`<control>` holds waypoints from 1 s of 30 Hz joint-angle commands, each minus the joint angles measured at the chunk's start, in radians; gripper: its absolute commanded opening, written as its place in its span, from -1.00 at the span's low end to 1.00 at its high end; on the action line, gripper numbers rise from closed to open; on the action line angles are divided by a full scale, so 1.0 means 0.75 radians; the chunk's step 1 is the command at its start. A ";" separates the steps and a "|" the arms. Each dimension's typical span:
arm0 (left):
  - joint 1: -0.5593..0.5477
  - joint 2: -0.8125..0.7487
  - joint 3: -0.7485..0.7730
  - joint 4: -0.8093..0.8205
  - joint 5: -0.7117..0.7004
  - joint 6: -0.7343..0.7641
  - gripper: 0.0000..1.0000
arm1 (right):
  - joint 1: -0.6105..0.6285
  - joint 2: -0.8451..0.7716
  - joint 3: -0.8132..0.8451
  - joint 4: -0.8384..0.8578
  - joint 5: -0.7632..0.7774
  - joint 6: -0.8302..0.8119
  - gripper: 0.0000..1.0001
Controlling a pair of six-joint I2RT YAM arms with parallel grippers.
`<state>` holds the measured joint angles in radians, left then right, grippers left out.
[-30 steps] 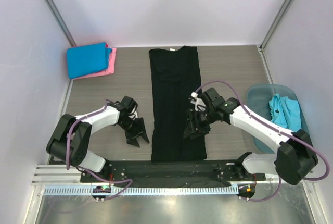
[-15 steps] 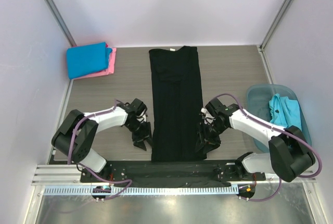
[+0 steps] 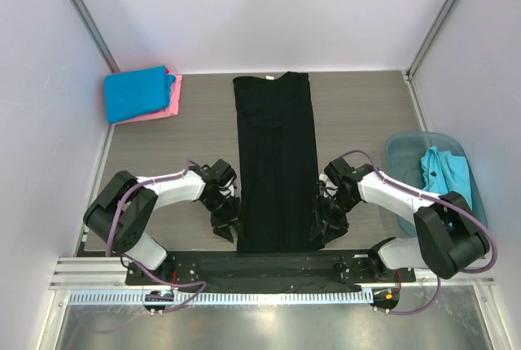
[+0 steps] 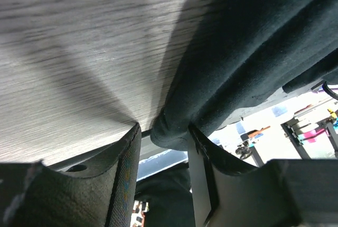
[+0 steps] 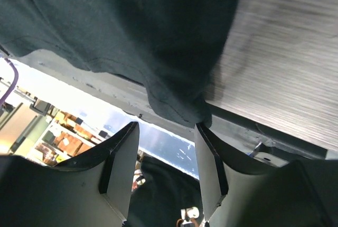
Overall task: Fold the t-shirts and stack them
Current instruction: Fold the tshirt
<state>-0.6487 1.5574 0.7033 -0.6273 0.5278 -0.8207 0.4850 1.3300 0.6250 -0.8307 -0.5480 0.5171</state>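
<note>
T-shirts, four: one black shirt (image 3: 275, 163) between left gripper (image 3: 225, 224) and right gripper (image 3: 321, 224), both with jaws apart astride its near corners; one blue shirt (image 3: 137, 94) atop one pink shirt (image 3: 172, 102), beyond the left gripper; one turquoise shirt (image 3: 446, 172) in a tub (image 3: 400, 155), outboard of the right gripper.

**Black shirt on grey wood grain**

The long t-shirt (image 3: 275, 163) down the middle of the frame is plain black; up close in the wrist views its cloth reads dark charcoal. The table (image 3: 163, 146) is grey with fine wood-grain streaks. At upper left, a bright blue shirt (image 3: 134, 94) shows over a pink shirt (image 3: 176, 98). At the right edge, a turquoise shirt (image 3: 446, 172) shows in a translucent teal tub (image 3: 403, 153). The left arm (image 3: 171, 187) and right arm (image 3: 391, 195) are white with black joints and purple cables. The walls (image 3: 260, 8) are pale lilac-white.
</note>
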 commanded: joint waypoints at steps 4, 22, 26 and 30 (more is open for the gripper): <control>-0.015 0.028 -0.021 0.033 -0.004 -0.016 -0.18 | -0.041 0.002 0.030 -0.048 0.101 -0.041 0.04; -0.053 0.077 -0.011 0.082 0.051 -0.049 -0.71 | -0.060 0.176 -0.034 0.120 -0.093 0.016 -0.36; -0.053 0.085 0.021 0.094 0.059 -0.047 -1.00 | -0.062 0.143 -0.068 0.203 -0.153 0.039 -0.83; -0.049 0.057 0.132 0.063 0.033 0.024 -1.00 | -0.062 0.082 -0.042 0.208 -0.171 0.014 -0.98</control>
<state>-0.6853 1.6150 0.7231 -0.5991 0.5671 -0.8471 0.4412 1.4487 0.5774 -0.7067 -0.6281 0.5285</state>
